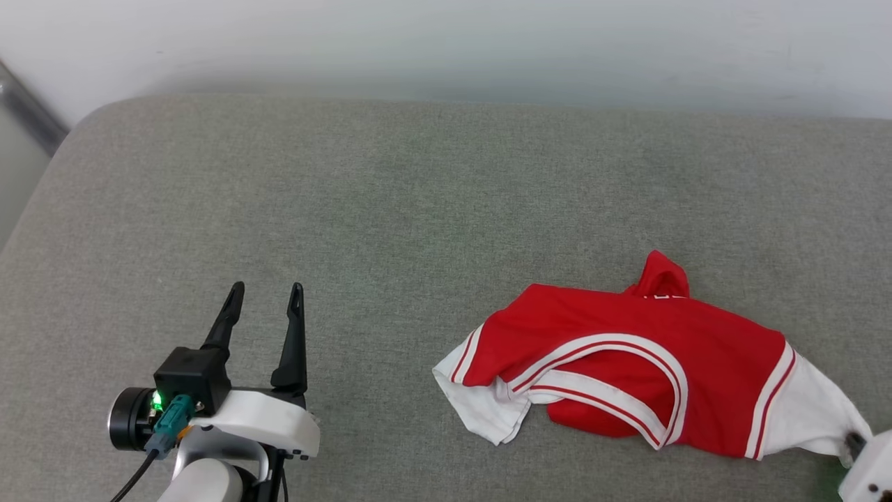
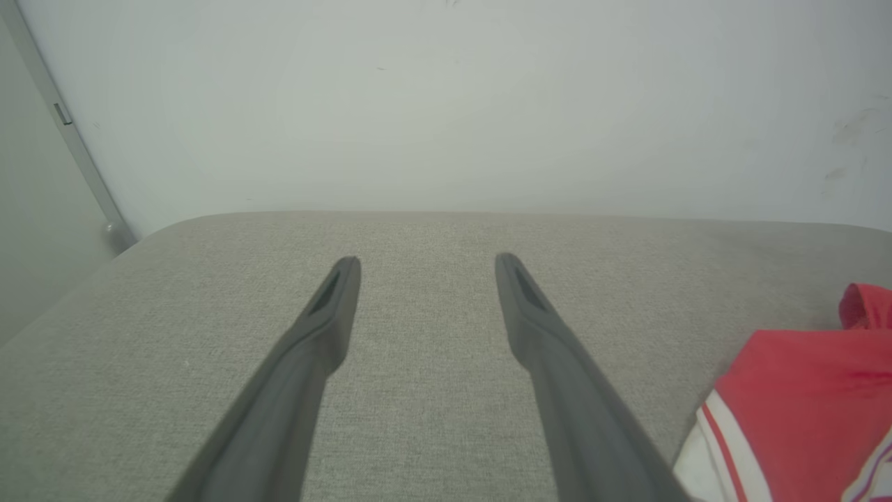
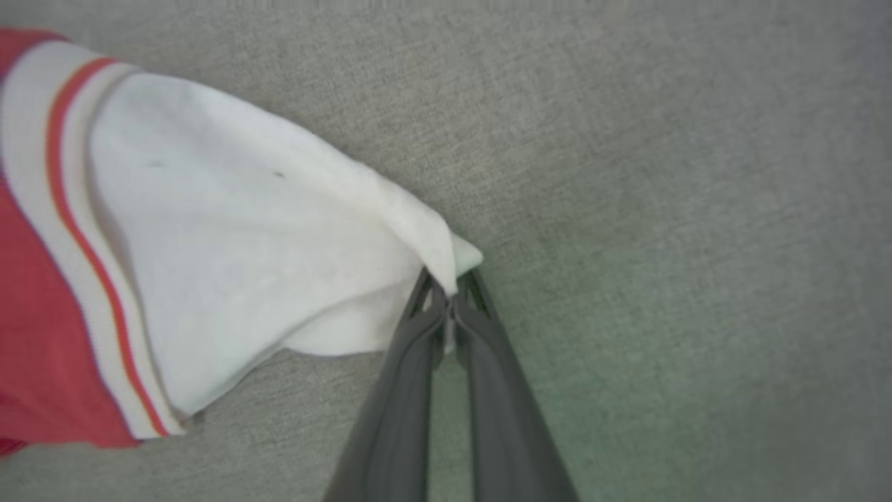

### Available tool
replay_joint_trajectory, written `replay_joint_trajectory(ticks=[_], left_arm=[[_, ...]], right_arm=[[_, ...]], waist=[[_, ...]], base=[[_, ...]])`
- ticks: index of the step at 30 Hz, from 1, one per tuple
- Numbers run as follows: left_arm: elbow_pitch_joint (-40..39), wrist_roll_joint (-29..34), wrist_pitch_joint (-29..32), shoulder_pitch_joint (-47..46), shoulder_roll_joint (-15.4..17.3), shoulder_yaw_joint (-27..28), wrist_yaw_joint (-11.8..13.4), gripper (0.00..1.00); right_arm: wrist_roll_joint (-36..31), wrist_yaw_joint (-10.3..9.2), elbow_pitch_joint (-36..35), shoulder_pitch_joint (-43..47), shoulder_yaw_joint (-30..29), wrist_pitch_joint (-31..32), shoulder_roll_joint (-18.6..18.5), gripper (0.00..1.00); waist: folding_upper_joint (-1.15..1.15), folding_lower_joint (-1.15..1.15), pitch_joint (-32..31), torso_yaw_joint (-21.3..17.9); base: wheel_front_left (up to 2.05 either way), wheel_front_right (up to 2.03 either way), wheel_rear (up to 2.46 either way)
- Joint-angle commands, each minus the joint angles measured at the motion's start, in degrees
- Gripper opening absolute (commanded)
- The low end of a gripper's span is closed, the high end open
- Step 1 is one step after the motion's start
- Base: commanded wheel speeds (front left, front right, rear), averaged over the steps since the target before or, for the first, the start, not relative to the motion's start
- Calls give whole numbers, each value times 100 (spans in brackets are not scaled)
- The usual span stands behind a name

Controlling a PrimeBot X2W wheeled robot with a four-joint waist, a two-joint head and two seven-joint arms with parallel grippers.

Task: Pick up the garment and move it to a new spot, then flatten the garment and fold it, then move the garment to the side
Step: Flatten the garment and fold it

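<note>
The garment (image 1: 641, 362), a red jersey with white sleeves and red-white striped trim, lies crumpled on the grey cushion at the lower right of the head view. In the right wrist view my right gripper (image 3: 451, 282) is shut on the tip of its white sleeve (image 3: 279, 237), the cloth pinched between the two dark fingers. Its pale wrist housing (image 1: 867, 470) shows at the bottom right corner of the head view. My left gripper (image 1: 268, 291) stands open over bare cushion well left of the garment, seen also in its own view as left gripper (image 2: 426, 263), with the garment's edge (image 2: 808, 390) at right.
The grey fabric cushion (image 1: 390, 209) spans the whole work area, with a rounded far left corner. A pale wall (image 1: 446, 42) runs behind it. A metal strip (image 1: 28, 104) stands at the far left by the cushion's corner.
</note>
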Motion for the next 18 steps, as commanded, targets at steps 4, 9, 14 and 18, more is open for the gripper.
replay_joint_trajectory(ticks=[4,9,14,18], left_arm=[[13,-64,8,140,32,60,72,100],[19,-119,41,291,54,92,156,100],[-12,-172,110,492,105,98,239,100],[-41,-203,169,630,145,114,289,100]], right_arm=[[33,-2,161,-241,319,-1143,-101,100],[-254,-1,-126,-258,676,-2277,-156,100],[-464,-1,-555,-78,1077,-3061,-28,100],[-495,-1,-880,38,1376,-3297,78,100]], waist=[[0,0,-89,-29],[0,0,-287,-27],[0,0,-519,-24],[0,0,-644,-40]], base=[[0,0,0],[0,0,0],[0,0,0],[0,0,0]])
